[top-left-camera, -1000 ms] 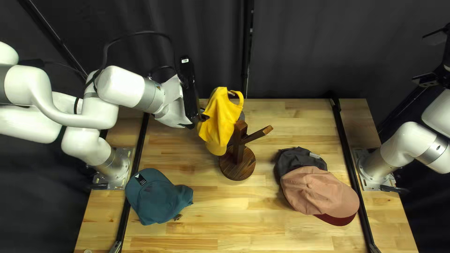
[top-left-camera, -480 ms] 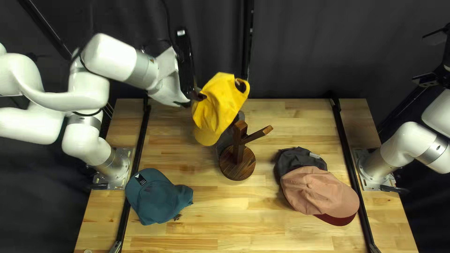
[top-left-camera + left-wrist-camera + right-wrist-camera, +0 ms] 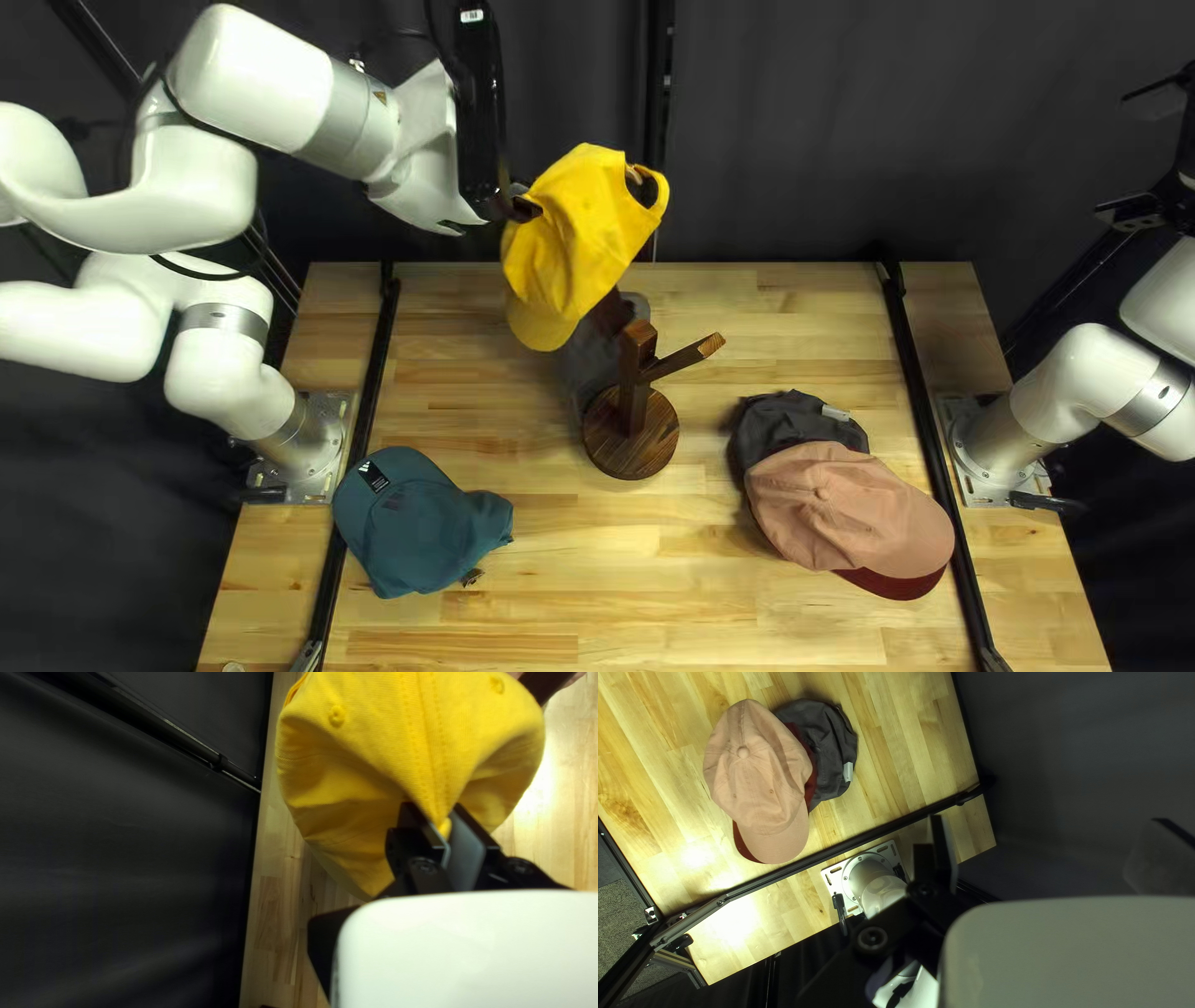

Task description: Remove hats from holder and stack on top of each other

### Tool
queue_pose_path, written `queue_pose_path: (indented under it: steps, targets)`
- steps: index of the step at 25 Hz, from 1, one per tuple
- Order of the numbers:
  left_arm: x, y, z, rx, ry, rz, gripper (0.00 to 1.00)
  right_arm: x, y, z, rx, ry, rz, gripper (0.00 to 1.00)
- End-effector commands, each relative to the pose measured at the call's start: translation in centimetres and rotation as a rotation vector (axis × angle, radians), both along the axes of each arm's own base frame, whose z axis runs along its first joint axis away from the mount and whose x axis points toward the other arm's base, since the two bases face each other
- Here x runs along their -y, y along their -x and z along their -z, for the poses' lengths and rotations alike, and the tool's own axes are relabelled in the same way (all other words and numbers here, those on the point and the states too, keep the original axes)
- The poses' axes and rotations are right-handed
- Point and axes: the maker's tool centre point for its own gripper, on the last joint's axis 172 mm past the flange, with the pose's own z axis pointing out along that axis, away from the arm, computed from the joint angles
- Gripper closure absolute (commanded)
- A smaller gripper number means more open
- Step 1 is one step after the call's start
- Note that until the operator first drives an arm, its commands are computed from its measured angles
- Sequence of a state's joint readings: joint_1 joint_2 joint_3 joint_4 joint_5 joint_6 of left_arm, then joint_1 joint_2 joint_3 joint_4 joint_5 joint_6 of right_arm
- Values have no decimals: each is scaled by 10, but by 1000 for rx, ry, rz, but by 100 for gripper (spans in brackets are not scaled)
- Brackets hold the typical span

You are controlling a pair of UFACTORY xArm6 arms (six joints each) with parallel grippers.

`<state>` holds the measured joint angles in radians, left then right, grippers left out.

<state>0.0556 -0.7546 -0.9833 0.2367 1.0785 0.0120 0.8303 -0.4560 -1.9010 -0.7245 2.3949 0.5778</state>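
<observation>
A yellow cap [image 3: 574, 238] hangs in the air above the wooden holder [image 3: 635, 411], clear of its pegs. My left gripper [image 3: 518, 201] is shut on a fold of the cap's crown. In the left wrist view both fingers [image 3: 416, 830] pinch the yellow cap [image 3: 397, 756] from two sides. A grey cap [image 3: 590, 355] still hangs on the holder's far side. A pink cap [image 3: 845, 509] lies on a dark grey cap [image 3: 794, 425] and a maroon one [image 3: 896, 586] at the right. My right gripper [image 3: 1050, 826] is open and empty, off to the right of the pink cap [image 3: 756, 779].
A teal cap [image 3: 415, 523] lies alone near the front left, by my left arm's base [image 3: 299, 448]. Black rails [image 3: 920, 392] run along both sides of the wooden table [image 3: 653, 597]. A dark curtain hangs behind the far edge.
My left arm has lifted the yellow cap up and slightly back, off the holder's peg. The grey cap behind it has come into sight. The right arm has not moved.
</observation>
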Motion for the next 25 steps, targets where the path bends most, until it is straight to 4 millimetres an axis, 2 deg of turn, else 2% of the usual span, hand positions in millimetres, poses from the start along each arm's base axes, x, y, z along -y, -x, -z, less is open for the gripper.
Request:
queue_pose_path:
  steps: [1,15,22,25]
  targets:
    - [9,17,-2,-15,-13,-5,100,0,0,0,0,0,0,0]
    - [43,87,29,-24,19,-56,100,0,0,0,0,0,0,0]
    - [54,102,43,-94,47,-39,100,0,0,0,0,0,0,0]
    - [63,110,55,-149,68,-36,100,0,0,0,0,0,0,0]
